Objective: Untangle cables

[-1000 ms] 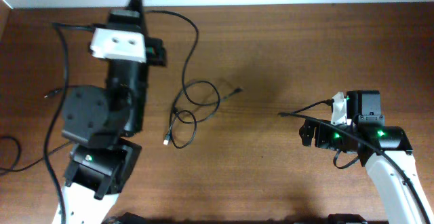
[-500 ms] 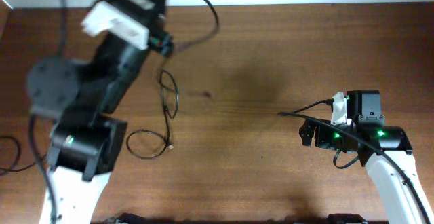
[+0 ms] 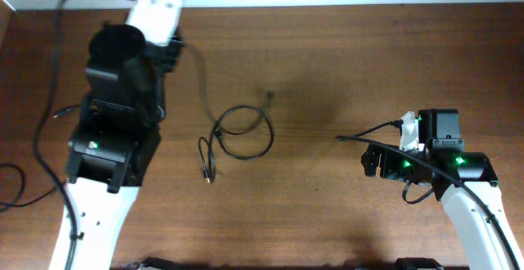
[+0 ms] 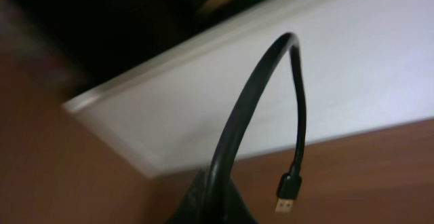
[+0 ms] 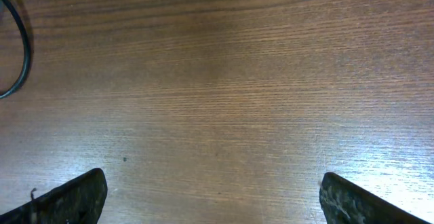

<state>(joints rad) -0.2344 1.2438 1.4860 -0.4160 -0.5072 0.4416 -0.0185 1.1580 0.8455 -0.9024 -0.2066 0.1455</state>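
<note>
Cable first: my left gripper [image 4: 207, 209] is closed on a black cable [image 4: 251, 95], which arches up out of the fingers and droops to a gold-tipped plug [image 4: 285, 202]. From overhead I see a looped cable [image 3: 246, 131] lying loose on the wooden table [image 3: 344, 57], between the arms and nearer the left one. I cannot tell whether it joins the held one. My right gripper [image 5: 217, 200] is spread wide and holds nothing, low over bare wood, well apart from the loops.
</note>
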